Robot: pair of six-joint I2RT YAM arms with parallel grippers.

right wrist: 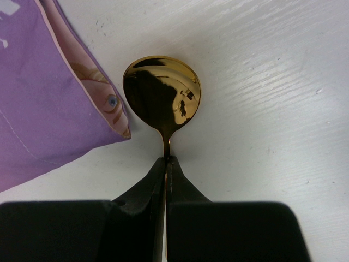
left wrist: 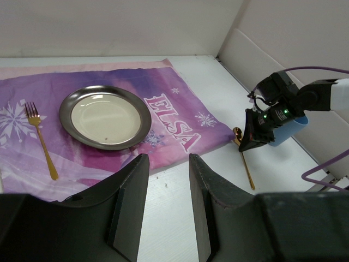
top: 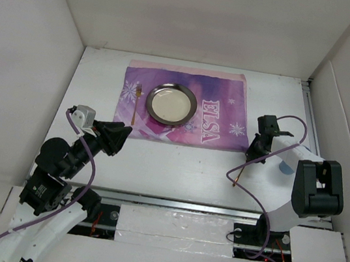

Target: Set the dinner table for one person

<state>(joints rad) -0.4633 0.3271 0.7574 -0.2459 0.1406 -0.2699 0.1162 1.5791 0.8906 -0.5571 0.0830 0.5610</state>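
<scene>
By the right edge of the worktop [top: 175, 171], the right hand [right wrist: 165, 164] clamps the spoon [right wrist: 161, 95] at its neck, bowl beside the mat [right wrist: 43, 82], handle pointing nearward.

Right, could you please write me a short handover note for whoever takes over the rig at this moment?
Left pincer: open and empty, above the dinner table by the front edge of the ELSA mat.
Right pincer: shut on the gold spoon at its neck. The bowl is just off the mat's near right corner; I cannot tell whether it touches the table.
Done: plate on the mat, fork on the mat to its left.
Left to do: probably lay the spoon on the mat to the right of the plate, then release.
</scene>
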